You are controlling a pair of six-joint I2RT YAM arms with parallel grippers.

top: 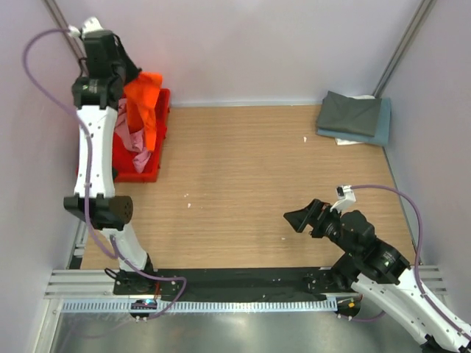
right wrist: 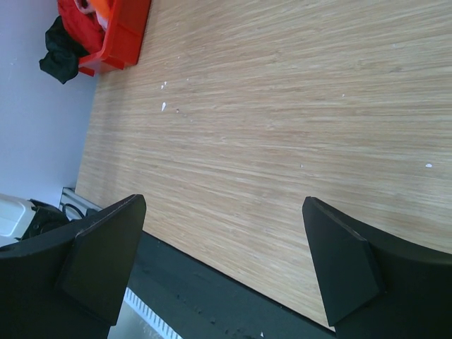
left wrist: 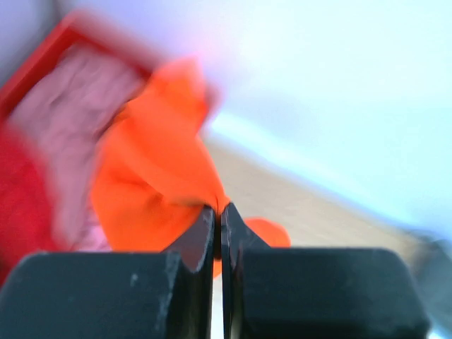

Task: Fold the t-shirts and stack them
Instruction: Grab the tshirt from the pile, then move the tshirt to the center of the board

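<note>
Hanging from left hand (left wrist: 217, 214): orange t-shirt (left wrist: 152, 173), pinched above red crate (top: 140, 173).

Left arm raised at far-left corner. Left pincer (top: 129, 77) holds the orange t-shirt (top: 145, 103), which hangs over the red crate (top: 156, 158). Pink t-shirt (top: 134, 143) bunched in the crate. Far-right corner of the desk (top: 235, 169): folded dark grey t-shirt (top: 350, 112) on top of slate blue t-shirt (top: 380, 126). Right pincer (top: 303, 218) low over near-right desk, touching nothing.
</note>
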